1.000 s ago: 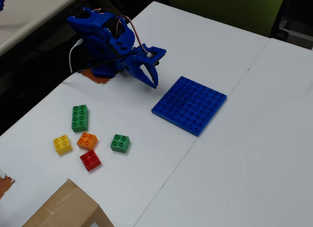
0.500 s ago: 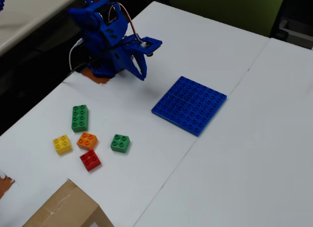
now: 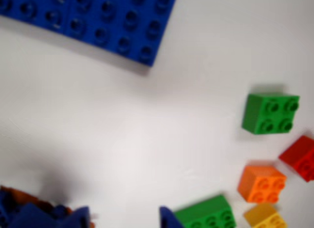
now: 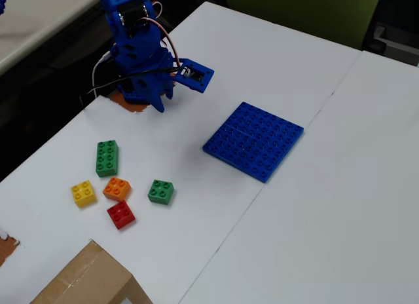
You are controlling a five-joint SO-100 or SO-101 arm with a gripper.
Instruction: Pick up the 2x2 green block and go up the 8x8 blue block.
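Note:
The 2x2 green block lies on the white table, in front of the arm in the fixed view, and shows at the right in the wrist view. The 8x8 blue block lies flat to its right in the fixed view and fills the wrist view's top left. My blue gripper hangs above the table near the arm's base, well clear of both. In the wrist view the gripper shows two blue tips at the bottom edge, apart, with bare table between them.
A longer green brick, a yellow brick, an orange brick and a red brick lie close to the 2x2 green block. A cardboard box stands at the table's front edge.

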